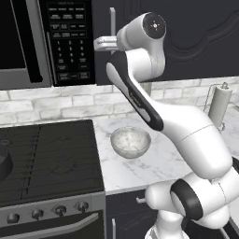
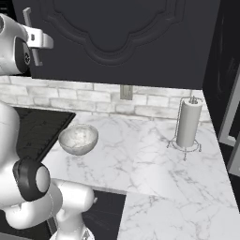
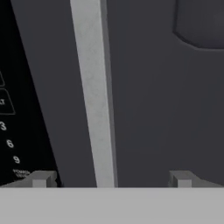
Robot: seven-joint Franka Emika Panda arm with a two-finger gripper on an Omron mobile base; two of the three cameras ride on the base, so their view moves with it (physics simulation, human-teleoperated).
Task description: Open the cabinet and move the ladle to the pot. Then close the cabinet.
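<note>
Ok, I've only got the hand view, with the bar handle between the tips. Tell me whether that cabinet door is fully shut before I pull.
Observer: Yes. In the right base view the cabinet door lies flush along its whole bottom edge.
Operator: Tell me what sits under the door.
Observer: A pale bowl sits on the marble counter, well below the door.
Operator: Give me anything else on that counter.
Observer: A paper towel holder stands upright further right, near the back wall.
</note>
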